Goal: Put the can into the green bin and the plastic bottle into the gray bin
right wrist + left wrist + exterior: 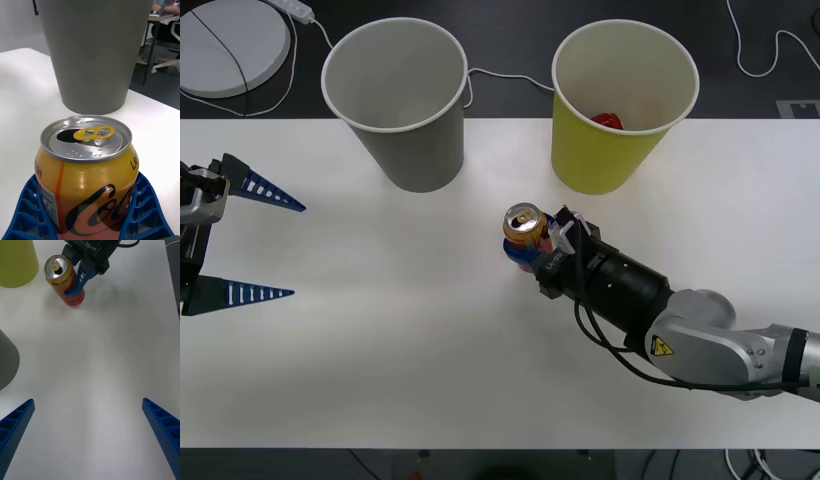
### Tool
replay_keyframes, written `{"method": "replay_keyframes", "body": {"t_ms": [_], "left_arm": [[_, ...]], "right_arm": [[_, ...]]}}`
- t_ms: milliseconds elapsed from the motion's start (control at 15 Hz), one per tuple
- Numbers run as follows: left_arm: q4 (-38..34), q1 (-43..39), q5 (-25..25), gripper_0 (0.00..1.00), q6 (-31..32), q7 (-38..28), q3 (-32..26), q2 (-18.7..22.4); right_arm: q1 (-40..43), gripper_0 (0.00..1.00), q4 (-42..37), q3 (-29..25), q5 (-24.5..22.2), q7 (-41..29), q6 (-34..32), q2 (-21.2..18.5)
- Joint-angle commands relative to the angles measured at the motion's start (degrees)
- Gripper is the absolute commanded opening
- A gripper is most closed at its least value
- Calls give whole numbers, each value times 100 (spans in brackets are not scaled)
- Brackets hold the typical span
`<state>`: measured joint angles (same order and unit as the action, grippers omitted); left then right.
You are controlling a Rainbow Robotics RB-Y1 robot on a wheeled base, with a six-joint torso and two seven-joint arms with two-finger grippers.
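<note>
Two tall paper-cup-shaped bins, gray and yellow-green, are standing at the white counter's far edge. Nearby, the right hand is pinching the upright orange-gold open-topped drink can between blue ribbed fingers; any tilt risks spilling. The left hand is idling spread.

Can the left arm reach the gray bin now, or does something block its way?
Probably yes. The left gripper waits open at the table's left edge, with bare table between it and the gray bin. The right gripper, shut on the can, sits off that path, nearer the green bin.
</note>
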<state>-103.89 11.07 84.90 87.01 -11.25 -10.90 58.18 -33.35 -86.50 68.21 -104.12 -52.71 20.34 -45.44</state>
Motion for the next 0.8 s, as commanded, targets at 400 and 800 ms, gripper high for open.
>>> {"method": "replay_keyframes", "body": {"t_ms": [400,800], "left_arm": [[0,0,0,100,0,0,0,0],[0,0,0,100,0,0,0,0]], "right_arm": [[1261,0,-2380,-2382,-267,77,-3344,-1643],[2219,0,-3444,-4843,76,-389,-6007,-1995]]}}
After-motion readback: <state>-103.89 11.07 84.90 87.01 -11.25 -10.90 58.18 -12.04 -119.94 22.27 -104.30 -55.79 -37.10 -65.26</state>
